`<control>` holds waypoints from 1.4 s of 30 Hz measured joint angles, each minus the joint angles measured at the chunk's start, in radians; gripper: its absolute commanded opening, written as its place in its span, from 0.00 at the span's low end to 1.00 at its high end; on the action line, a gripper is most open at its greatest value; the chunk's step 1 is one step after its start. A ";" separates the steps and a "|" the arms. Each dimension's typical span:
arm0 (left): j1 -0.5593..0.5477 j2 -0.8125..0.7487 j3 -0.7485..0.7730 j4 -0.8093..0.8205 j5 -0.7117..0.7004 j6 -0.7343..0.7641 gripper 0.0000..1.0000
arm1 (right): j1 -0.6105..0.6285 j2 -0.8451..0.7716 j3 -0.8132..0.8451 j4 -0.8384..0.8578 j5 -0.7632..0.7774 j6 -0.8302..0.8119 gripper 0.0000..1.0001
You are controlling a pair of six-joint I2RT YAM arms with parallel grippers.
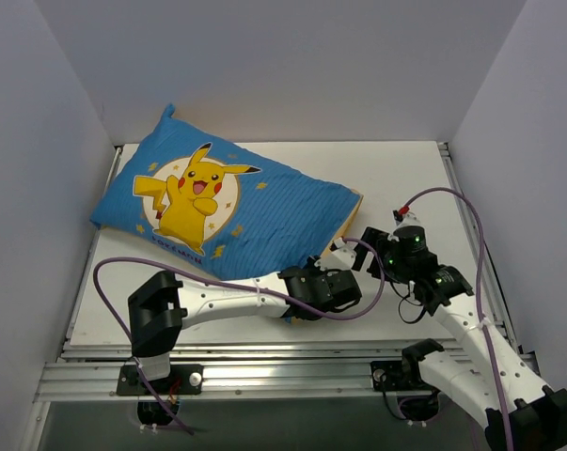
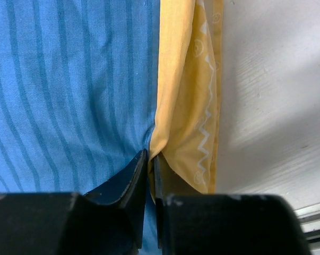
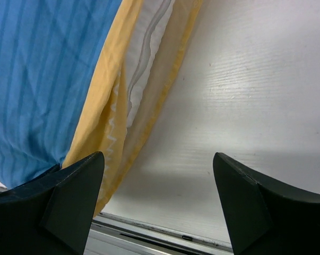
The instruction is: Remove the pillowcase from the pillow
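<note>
Where the white surface (image 1: 405, 178) runs toward its left rear corner, one blue, Pikachu-printed pillowcase (image 1: 217, 207) lies spread with one pillow (image 3: 149, 48) inside it. Only a narrow white strip of that pillow shows, at the open end, between the folds of the yellow lining (image 2: 186, 106). That open end points toward the near right, where both tools are, two in all. The left tool (image 2: 150, 164) sits at the case's near right edge, clenched on the pillowcase with its fingers pressed almost together, pinching the fabric just where the blue stripes meet the yellow lining. The right tool (image 3: 157, 159) is just beside the open end, on its right, released with its fingers spread wide over bare surface. The yellow edge of the case falls by its left finger, and nothing is between the fingers.
</note>
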 measured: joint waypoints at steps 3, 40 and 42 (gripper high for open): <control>0.000 -0.003 0.017 -0.022 0.011 0.006 0.14 | 0.000 0.002 -0.028 0.009 -0.033 -0.008 0.78; 0.094 -0.164 0.126 -0.118 0.158 0.004 0.02 | 0.185 0.194 -0.171 0.580 -0.190 0.162 0.88; 0.096 -0.164 0.128 -0.118 0.160 -0.001 0.02 | 0.185 0.201 -0.171 0.589 -0.190 0.167 0.88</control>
